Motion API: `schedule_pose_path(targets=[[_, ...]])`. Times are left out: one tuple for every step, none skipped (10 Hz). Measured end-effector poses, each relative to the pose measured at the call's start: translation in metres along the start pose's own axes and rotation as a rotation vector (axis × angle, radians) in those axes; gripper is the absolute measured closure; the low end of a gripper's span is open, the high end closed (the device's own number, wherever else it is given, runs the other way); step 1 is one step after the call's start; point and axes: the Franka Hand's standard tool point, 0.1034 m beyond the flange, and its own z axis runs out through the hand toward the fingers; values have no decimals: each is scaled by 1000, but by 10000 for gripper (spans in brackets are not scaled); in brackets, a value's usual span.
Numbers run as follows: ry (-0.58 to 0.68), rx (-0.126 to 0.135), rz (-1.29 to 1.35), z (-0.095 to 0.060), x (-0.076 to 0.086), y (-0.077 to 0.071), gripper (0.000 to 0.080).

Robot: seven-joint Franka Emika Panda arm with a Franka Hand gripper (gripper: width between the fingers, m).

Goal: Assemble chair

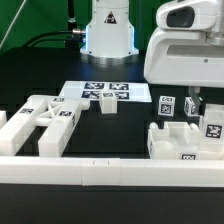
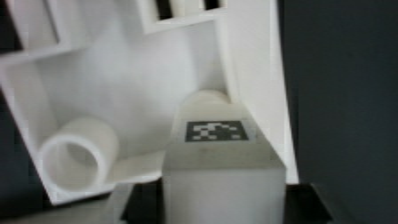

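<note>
White leg bar (image 2: 222, 178) (tagged), between jaws

exterior: low, facing robot, whole table (image 1: 40, 75) | wrist: close-up past jaws | shared: tagged leg bar (image 1: 190, 108) (image 2: 217, 130)

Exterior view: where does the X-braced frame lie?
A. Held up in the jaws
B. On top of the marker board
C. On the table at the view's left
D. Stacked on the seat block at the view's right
C: the frame lies flat on the table at the exterior view's left, off the marker board and well apart from the seat block.
</note>
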Motion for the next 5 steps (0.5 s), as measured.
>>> schedule_pose_path(targets=[[0,-1,135,0,-1,0,517],[7,4,218,0,0,0,517],[7,4,288,0,1,0,517],[7,5,353,0,1,0,517],[7,6,410,0,1,0,517]])
